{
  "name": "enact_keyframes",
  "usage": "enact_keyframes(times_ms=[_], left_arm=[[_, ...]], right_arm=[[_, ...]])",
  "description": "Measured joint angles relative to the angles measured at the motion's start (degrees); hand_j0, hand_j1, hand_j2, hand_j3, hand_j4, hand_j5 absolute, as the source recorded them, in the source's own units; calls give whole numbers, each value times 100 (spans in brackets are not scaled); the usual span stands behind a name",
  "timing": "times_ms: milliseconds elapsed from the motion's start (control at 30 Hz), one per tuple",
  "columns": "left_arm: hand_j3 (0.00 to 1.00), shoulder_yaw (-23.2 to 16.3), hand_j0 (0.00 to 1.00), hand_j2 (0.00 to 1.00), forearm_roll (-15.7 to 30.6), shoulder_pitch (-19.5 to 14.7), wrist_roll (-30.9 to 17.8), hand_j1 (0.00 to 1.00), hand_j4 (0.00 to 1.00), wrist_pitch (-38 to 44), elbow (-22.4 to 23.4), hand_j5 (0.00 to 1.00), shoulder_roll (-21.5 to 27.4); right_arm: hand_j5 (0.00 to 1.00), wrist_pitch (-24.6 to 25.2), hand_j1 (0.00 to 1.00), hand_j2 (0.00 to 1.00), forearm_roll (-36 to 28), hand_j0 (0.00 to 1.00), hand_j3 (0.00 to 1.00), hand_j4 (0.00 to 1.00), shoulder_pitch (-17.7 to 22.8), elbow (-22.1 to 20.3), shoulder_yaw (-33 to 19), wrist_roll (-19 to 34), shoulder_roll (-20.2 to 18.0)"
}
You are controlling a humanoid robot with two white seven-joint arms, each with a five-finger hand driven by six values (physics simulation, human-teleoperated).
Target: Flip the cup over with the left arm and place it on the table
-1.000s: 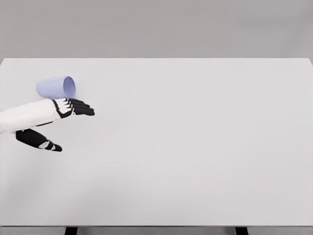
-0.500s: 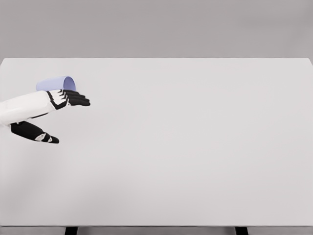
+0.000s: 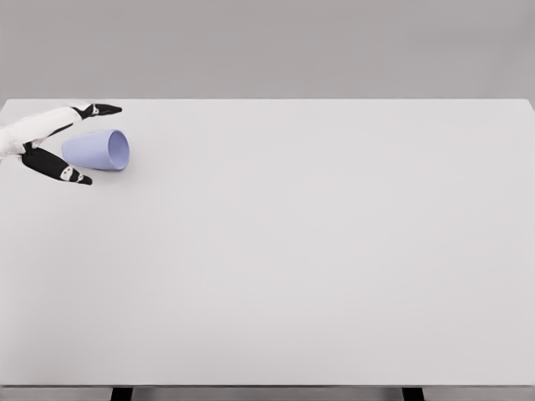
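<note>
The pale lilac plastic cup [image 3: 98, 150] lies sideways, unflipped, on the white worktop [image 3: 318, 251], the open left robot hand [image 3: 73, 142] straddling its base, not yet gripping.

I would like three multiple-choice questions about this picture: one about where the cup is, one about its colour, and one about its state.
1. Where on the table is the cup?
A. far left
B. centre
C. near right

2. What colour is the cup?
A. red
B. pale blue-violet
C. green

3. How is the cup positioned?
A. upright
B. upside down
C. on its side

Answers:
1 A: it lies near the table's far left corner, between the thumb and fingers of the left hand.
2 B: its wall is light lavender-blue.
3 C: its open mouth faces right.
</note>
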Motion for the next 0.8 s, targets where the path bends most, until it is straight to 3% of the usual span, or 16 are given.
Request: enact_keyframes(times_ms=[133,300,500,800], left_arm=[[100,-313,100,100,-267,-220,-1,100,100,62,348,100,-255],[100,-410,100,100,-569,-510,-1,100,100,251,524,100,-311],[100,-424,100,100,-1149,-537,-1,100,100,516,572,100,-368],[100,-448,100,100,-1278,-747,-1,100,100,576,1058,100,-763]], right_arm=[[100,0,100,100,0,100,100,100,0,0,1,0,0],[100,0,100,100,0,100,100,100,0,0,1,0,0],[100,0,100,100,0,100,100,100,0,0,1,0,0],[100,0,100,100,0,100,100,100,0,0,0,0,0]])
